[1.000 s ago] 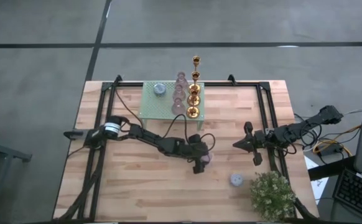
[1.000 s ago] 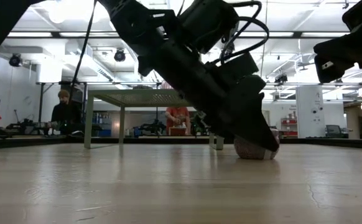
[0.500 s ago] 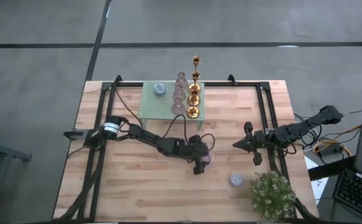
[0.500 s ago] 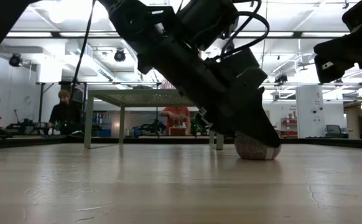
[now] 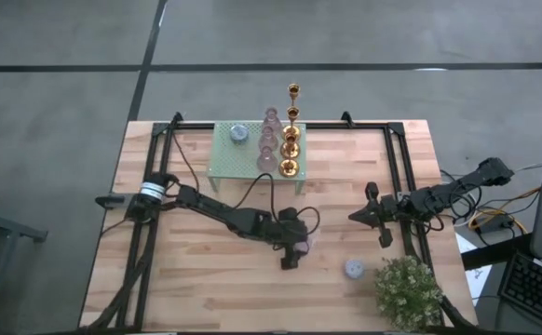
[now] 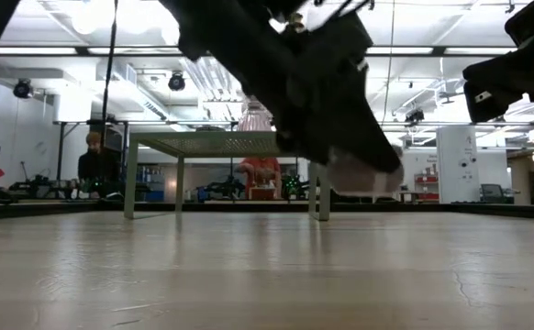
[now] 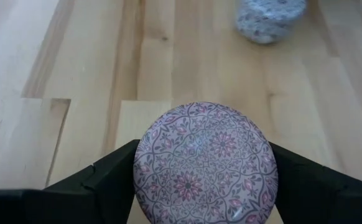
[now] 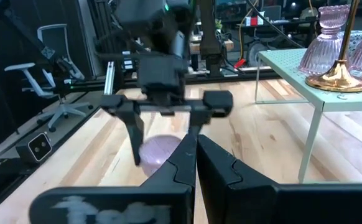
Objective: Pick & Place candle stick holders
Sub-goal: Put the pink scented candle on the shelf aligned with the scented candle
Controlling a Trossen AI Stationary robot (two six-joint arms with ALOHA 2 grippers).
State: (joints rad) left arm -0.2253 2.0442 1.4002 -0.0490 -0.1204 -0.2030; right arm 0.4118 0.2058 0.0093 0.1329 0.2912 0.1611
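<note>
Several holders already stand on the mint rack (image 5: 243,154); the left gripper (image 5: 294,247) grips 1 pink patterned holder (image 7: 203,163), lifted; 1 blue-grey holder (image 5: 353,269) remains.

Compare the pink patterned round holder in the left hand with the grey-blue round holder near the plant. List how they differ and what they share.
The pink holder is clamped between the left hand's fingers and, in the low view, lifted off the table; the grey-blue holder rests on the table, untouched. The pink holder is pinkish lilac with a flower pattern; the grey-blue holder looks speckled grey-blue. The pink holder is near the table's middle; the grey-blue holder sits beside the plant. Both are squat and round.
</note>
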